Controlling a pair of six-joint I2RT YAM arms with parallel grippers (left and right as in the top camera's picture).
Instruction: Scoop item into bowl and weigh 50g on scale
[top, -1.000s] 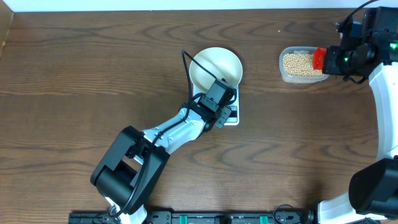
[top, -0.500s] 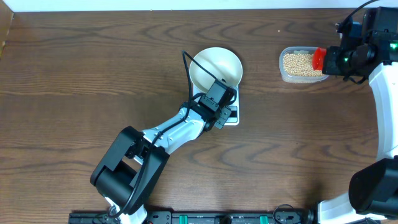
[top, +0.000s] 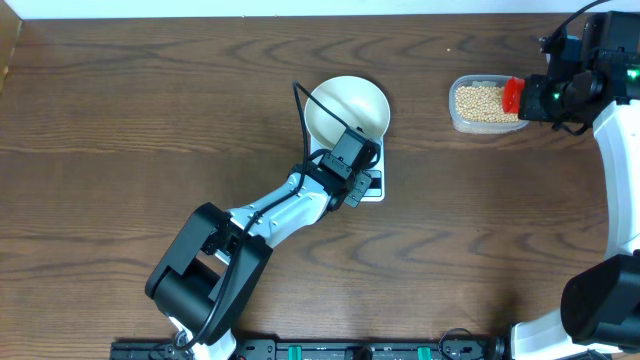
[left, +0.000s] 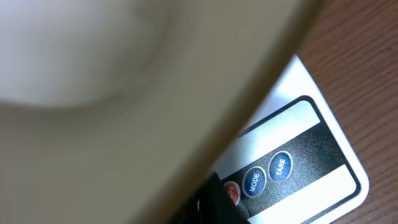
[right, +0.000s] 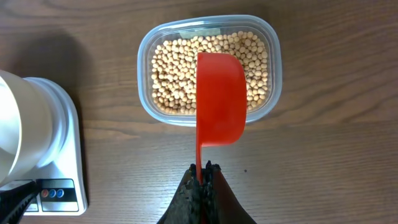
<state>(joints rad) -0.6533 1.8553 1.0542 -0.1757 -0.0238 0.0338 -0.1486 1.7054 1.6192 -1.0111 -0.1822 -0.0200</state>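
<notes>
The white bowl (top: 347, 108) stands on the white scale (top: 374, 190), and no beans show in it. My left gripper (top: 352, 166) is shut, with its black tip (left: 217, 202) at the scale's red button (left: 232, 193), beside the blue MODE and TARE buttons. The bowl's wall (left: 112, 93) fills the left wrist view as a blur. My right gripper (right: 204, 167) is shut on the handle of a red scoop (right: 221, 99), held just over the tan beans (right: 171, 74) in a clear tub (top: 485, 104). No beans show in the scoop.
The tub sits at the back right of the wooden table, about a hand's width right of the bowl. The scale (right: 59, 180) and bowl (right: 18, 134) show at the left edge of the right wrist view. My left arm (top: 270, 215) crosses the table's middle and hides the scale's display.
</notes>
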